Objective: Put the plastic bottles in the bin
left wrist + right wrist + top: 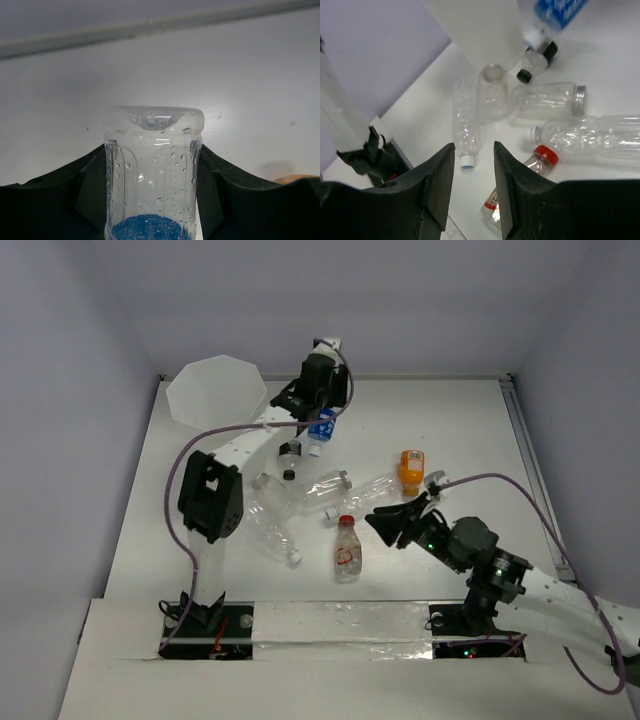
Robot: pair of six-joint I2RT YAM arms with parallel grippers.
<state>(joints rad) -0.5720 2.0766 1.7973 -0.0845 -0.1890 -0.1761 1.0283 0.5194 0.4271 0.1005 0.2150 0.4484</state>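
My left gripper is shut on the blue-labelled plastic bottle, which hangs cap down just right of the bin. In the left wrist view the clear bottle fills the gap between the fingers of the left gripper. My right gripper hovers over the table middle, its jaws apart with nothing between them. In its own view the right gripper points past a red-capped bottle. Other bottles lie flat: an orange one, a red-capped one, a black-capped one, and clear ones.
Grey walls enclose the white table on three sides. A rail runs along the right edge. The arm bases and their cables sit at the near edge. The left arm's elbow stands left of the bottle cluster.
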